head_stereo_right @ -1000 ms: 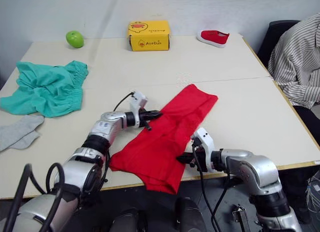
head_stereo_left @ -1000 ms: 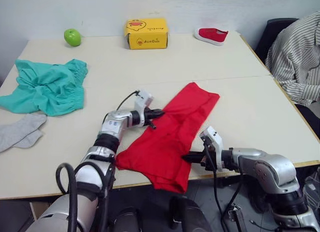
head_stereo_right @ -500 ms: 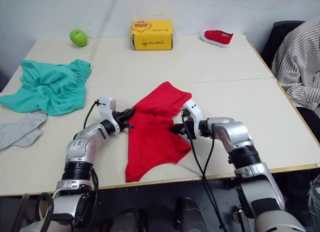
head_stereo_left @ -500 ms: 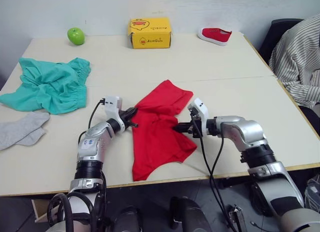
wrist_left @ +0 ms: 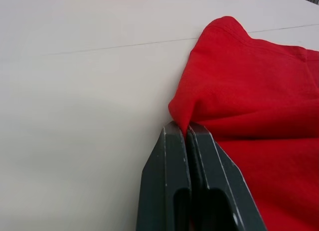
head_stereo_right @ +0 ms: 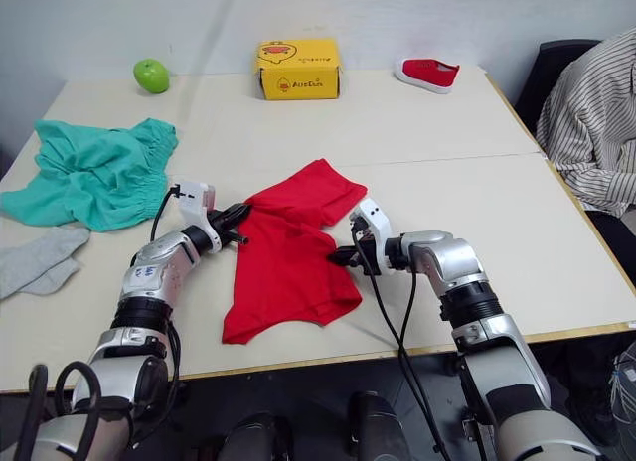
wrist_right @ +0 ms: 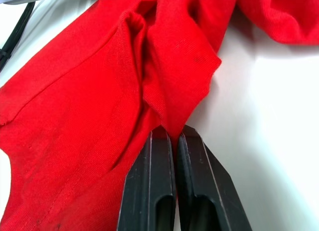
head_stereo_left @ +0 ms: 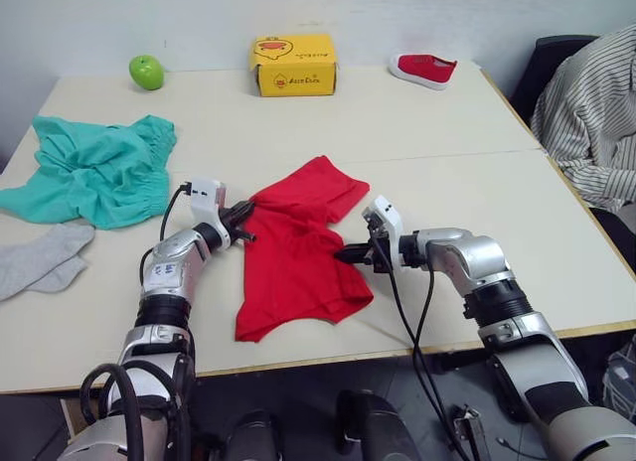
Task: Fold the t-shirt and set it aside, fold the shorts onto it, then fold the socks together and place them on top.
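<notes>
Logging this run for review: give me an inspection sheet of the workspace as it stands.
Surface: beige table, seam across its middle.
Job's things: red t-shirt partly folded at centre; teal shorts bunched at the robot's left; grey socks near the left edge.
Clutter: green apple, yellow box, red shoe along the far edge.
Grippers: left gripper and right gripper each shut on the t-shirt's edge.
Cables: black cable along the right arm.
Surroundings: person in a striped shirt seated at right.

One red t-shirt (head_stereo_left: 298,244), one teal shorts (head_stereo_left: 89,171), grey socks (head_stereo_left: 40,259), one apple (head_stereo_left: 145,72), one yellow box (head_stereo_left: 293,65), one red shoe (head_stereo_left: 423,70), one table (head_stereo_left: 477,198), one person (head_stereo_left: 591,113), two grippers.
</notes>
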Motion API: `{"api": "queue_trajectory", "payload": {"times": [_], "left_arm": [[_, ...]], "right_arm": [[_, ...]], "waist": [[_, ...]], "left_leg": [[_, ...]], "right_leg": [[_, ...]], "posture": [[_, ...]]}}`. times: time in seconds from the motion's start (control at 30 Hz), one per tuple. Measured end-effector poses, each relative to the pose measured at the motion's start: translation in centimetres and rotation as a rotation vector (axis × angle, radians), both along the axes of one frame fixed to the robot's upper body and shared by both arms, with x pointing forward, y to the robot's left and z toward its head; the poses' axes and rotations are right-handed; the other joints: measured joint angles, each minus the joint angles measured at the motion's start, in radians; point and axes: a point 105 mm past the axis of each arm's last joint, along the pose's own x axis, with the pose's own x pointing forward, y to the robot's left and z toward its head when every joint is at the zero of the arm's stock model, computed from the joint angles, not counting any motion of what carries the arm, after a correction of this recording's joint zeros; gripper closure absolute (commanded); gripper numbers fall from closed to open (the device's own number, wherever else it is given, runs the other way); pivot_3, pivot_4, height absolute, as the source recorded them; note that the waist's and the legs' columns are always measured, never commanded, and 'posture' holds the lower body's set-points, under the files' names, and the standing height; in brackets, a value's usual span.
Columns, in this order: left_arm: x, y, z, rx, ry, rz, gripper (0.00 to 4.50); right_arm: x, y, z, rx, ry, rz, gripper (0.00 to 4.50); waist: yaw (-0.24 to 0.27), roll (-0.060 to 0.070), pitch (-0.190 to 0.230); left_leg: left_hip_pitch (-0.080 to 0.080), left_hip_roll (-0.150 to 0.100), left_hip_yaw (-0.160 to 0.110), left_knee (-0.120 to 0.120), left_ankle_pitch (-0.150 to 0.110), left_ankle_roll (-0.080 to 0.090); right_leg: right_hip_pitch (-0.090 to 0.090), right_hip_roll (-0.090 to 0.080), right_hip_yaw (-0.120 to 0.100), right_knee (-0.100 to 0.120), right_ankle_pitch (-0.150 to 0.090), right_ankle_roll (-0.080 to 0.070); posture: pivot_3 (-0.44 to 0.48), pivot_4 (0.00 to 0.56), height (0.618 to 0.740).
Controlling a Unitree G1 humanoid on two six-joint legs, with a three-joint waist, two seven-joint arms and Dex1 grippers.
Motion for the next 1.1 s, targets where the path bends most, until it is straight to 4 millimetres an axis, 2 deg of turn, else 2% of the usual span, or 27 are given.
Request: {"api": "queue_trajectory", "payload": {"times": [0.23, 0.27, 0.33, 0.4, 0.57, 0.67, 0.7, 0.73, 0.77, 0.87, 1.1], "left_arm": [[0.5, 0.1, 0.6, 0.024, -0.024, -0.011, 4.5], [0.4, 0.4, 0.6, 0.033, -0.023, -0.015, 4.28], [-0.2, 1.0, 0.5, 0.063, -0.016, -0.026, 3.8], [-1.1, 2.4, -0.1, 0.111, -0.009, -0.017, 3.18], [-4.1, 5.6, 0.1, 0.292, -0.069, -0.057, 1.55], [-7.1, 6.3, 0.5, 0.57, -0.195, -0.241, 0.57], [-8.4, 6.5, 0.3, 0.676, -0.231, -0.335, 0.25], [-9.6, 6.6, -0.1, 0.756, -0.257, -0.42, 0.03], [-10.3, 6.3, -0.1, 0.801, -0.295, -0.486, 0.03], [-11.7, 5.0, -0.4, 0.946, -0.425, -0.666, 0.03], [-11.3, 3.1, -0.3, 1.124, -0.62, -0.812, 0.03]], "right_arm": [[0.2, 0.1, 0.2, 0.017, -0.017, -0.004, 4.44], [0.1, 0.1, 0.3, 0.024, -0.015, 0.003, 4.24], [-0.5, 0.1, 0.8, 0.048, -0.026, 0.04, 3.74], [-1.1, -0.7, 1.1, 0.045, -0.055, 0.068, 3.04], [-1.1, -5.1, 2.2, -0.01, -0.302, 0.057, 1.24], [-2.0, -7.1, 2.9, -0.144, -0.561, 0.186, 0.19], [-2.4, -8.0, 2.7, -0.212, -0.63, 0.242, 0.0], [-2.8, -9.0, 2.3, -0.271, -0.671, 0.286, 0.0], [-3.0, -9.5, 1.9, -0.305, -0.711, 0.324, 0.0], [-3.5, -9.2, 0.4, -0.38, -0.851, 0.459, 0.0], [-2.9, -6.2, 0.3, -0.422, -1.126, 0.615, 0.0]], "waist": [[-0.005, 0.0, 0.0], [-0.007, 0.001, 0.0], [-0.009, 0.001, 0.0], [-0.013, 0.001, 0.001], [-0.013, 0.001, 0.001], [-0.015, 0.002, 0.002], [-0.015, 0.003, 0.002], [-0.016, 0.004, 0.003], [-0.017, 0.005, 0.003], [-0.017, 0.005, 0.003], [-0.026, 0.007, 0.004]], "left_leg": [[-0.001, 0.0, 0.006, -0.001, 0.0, 0.0], [-0.001, 0.0, 0.007, -0.001, 0.0, 0.0], [-0.001, 0.0, 0.007, -0.002, 0.0, 0.0], [-0.001, 0.001, 0.007, -0.002, 0.0, -0.001], [-0.001, 0.001, 0.007, -0.002, -0.001, -0.001], [0.001, 0.001, 0.008, -0.003, -0.001, -0.002], [0.001, 0.001, 0.009, -0.003, -0.002, -0.002], [0.002, 0.001, 0.01, -0.003, -0.002, -0.002], [0.002, 0.001, 0.01, -0.003, -0.002, -0.002], [0.004, 0.001, 0.011, -0.002, -0.001, -0.002], [0.019, 0.002, 0.013, -0.004, -0.002, -0.001]], "right_leg": [[-0.001, 0.0, -0.001, 0.002, 0.0, 0.0], [-0.001, 0.0, -0.001, 0.003, 0.0, 0.0], [-0.001, 0.0, -0.001, 0.003, 0.0, 0.0], [-0.001, 0.0, -0.001, 0.002, 0.0, 0.0], [-0.001, 0.0, -0.001, -0.002, 0.0, 0.0], [-0.001, 0.0, 0.0, -0.003, 0.0, -0.001], [-0.001, 0.0, 0.0, -0.003, -0.001, -0.001], [-0.001, 0.0, 0.0, -0.003, -0.001, -0.001], [-0.001, 0.0, 0.0, -0.003, -0.001, -0.001], [0.0, 0.0, 0.001, -0.002, -0.001, -0.001], [0.015, 0.0, 0.003, -0.002, -0.001, -0.002]], "posture": [[0.0, 0.15, 0.74], [0.0, 0.15, 0.74], [0.0, 0.15, 0.74], [0.0, 0.15, 0.74], [0.0, 0.15, 0.74], [0.0, 0.15, 0.74], [0.0, 0.15, 0.74], [0.0, 0.15, 0.74], [0.0, 0.15, 0.74], [0.0, 0.15, 0.74], [0.0, 0.15, 0.74]]}}
